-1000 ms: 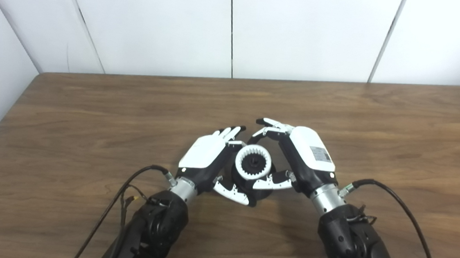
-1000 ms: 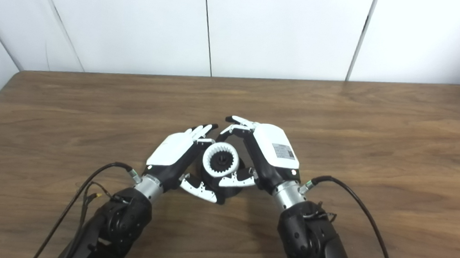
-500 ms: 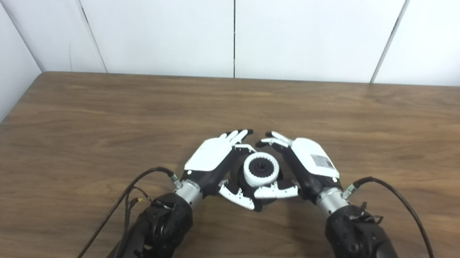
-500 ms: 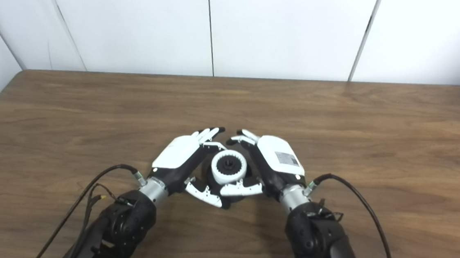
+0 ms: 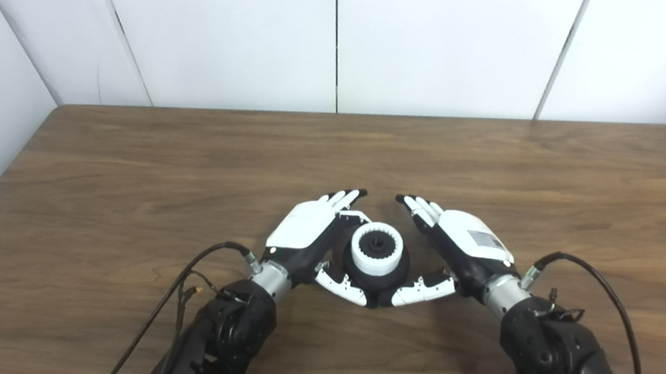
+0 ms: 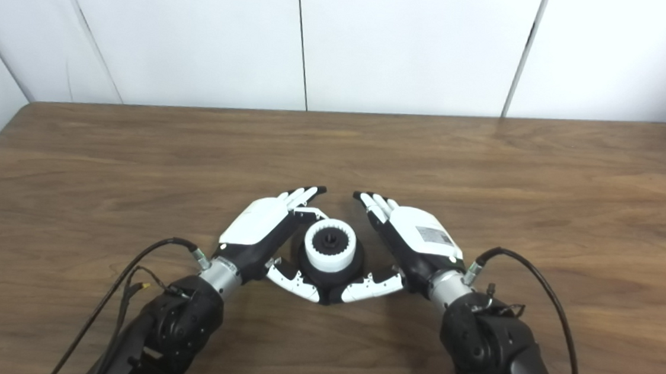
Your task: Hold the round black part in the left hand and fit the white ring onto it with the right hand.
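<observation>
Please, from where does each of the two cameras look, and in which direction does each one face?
Left eye view: on the robot's head, facing forward and down at the wooden table; both forearms enter from the bottom.
Right eye view: beside it, slightly to the right, same direction; the scene sits further left in the picture.
Both share: the white ring seated on the round black part, which the left hand cups, and the open right hand beside it.

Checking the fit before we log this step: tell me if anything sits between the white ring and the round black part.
Nothing visible does. The white ring sits directly on the round black part, which the left hand cups. The right hand is open beside them, clear of the ring.
</observation>
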Robot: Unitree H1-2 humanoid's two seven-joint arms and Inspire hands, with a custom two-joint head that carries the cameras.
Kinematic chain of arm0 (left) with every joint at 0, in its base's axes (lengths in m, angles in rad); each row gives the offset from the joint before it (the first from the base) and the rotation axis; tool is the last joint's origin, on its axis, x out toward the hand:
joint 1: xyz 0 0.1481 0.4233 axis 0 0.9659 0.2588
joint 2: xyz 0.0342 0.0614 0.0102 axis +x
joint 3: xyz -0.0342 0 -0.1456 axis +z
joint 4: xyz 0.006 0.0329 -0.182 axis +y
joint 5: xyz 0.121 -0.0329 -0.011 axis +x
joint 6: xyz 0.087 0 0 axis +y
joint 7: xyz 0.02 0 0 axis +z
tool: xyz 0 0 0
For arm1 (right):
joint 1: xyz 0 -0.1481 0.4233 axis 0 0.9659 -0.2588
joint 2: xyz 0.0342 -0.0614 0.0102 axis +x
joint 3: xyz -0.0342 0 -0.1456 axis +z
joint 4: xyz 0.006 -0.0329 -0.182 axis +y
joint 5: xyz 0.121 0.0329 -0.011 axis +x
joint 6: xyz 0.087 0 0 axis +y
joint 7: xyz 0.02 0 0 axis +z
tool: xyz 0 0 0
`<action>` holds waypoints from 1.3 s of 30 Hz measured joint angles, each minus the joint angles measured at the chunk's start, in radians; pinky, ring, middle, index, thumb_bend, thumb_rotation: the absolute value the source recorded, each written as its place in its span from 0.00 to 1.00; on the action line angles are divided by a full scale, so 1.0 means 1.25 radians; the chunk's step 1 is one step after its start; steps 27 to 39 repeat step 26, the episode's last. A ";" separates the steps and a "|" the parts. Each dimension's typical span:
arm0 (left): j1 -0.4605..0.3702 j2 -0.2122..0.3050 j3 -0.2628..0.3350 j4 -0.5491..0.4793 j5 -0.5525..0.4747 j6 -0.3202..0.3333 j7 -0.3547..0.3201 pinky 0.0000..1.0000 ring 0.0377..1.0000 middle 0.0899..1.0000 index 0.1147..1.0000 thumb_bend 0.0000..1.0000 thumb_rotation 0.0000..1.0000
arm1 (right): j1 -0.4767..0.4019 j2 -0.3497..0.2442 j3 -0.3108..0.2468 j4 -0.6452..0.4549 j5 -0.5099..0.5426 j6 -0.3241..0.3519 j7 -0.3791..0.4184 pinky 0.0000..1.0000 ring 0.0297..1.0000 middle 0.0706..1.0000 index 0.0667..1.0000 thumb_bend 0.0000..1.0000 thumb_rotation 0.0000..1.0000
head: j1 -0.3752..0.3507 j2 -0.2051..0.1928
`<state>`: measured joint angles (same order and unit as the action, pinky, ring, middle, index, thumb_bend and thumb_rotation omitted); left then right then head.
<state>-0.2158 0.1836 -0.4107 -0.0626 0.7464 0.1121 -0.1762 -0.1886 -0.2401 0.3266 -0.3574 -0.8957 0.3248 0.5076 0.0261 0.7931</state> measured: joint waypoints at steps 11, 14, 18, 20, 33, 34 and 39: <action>0.000 0.001 0.002 0.000 0.000 0.000 0.000 1.00 1.00 1.00 0.56 0.94 0.26 | 0.014 -0.082 -0.029 -0.017 0.038 0.000 0.035 0.91 1.00 1.00 1.00 1.00 0.44 | -0.020 -0.013; 0.000 0.000 0.003 0.000 -0.001 -0.001 0.000 1.00 1.00 1.00 0.56 0.94 0.27 | 0.015 -0.083 -0.030 -0.017 0.040 0.000 0.035 0.92 1.00 1.00 1.00 1.00 0.44 | -0.025 -0.020; 0.001 0.001 0.003 0.000 -0.002 -0.002 0.000 1.00 1.00 1.00 0.56 0.93 0.27 | 0.017 -0.085 -0.032 -0.019 0.041 0.000 0.035 0.92 1.00 1.00 1.00 1.00 0.45 | -0.026 -0.020; 0.001 0.001 0.003 0.000 -0.001 -0.002 0.000 1.00 1.00 1.00 0.57 0.93 0.27 | 0.018 -0.087 -0.032 -0.019 0.041 0.000 0.035 0.92 1.00 1.00 1.00 1.00 0.45 | -0.023 -0.020; 0.001 0.002 0.003 -0.001 -0.001 -0.002 0.000 1.00 1.00 1.00 0.57 0.93 0.27 | 0.018 -0.087 -0.032 -0.019 0.040 0.003 0.035 0.93 1.00 1.00 1.00 1.00 0.43 | -0.022 -0.021; 0.001 0.002 0.003 -0.001 -0.001 -0.002 0.000 1.00 1.00 1.00 0.57 0.93 0.27 | 0.018 -0.087 -0.032 -0.019 0.040 0.003 0.035 0.93 1.00 1.00 1.00 1.00 0.43 | -0.022 -0.021; 0.001 0.002 0.003 -0.001 -0.001 -0.002 0.000 1.00 1.00 1.00 0.57 0.93 0.27 | 0.018 -0.087 -0.032 -0.019 0.040 0.003 0.035 0.93 1.00 1.00 1.00 1.00 0.43 | -0.022 -0.021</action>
